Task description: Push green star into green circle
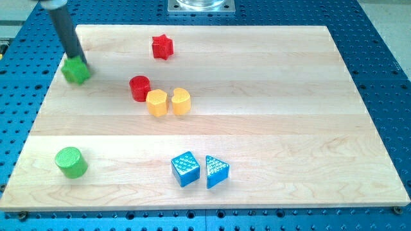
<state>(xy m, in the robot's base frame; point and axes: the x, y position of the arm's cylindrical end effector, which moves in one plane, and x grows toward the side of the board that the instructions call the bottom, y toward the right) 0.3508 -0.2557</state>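
Note:
The green star (76,71) lies near the board's left edge toward the view's top. My tip (78,59) rests against the star's upper side, the dark rod slanting up to the view's top left. The green circle (70,162) stands near the board's bottom left corner, well below the star with open board between them.
A red star (162,47) lies at top centre. A red circle (140,88), a yellow hexagon-like block (157,102) and a yellow block (181,101) cluster mid-board. A blue cube (185,169) and a blue triangle (216,171) sit at bottom centre. The wooden board (289,96) ends just left of the star.

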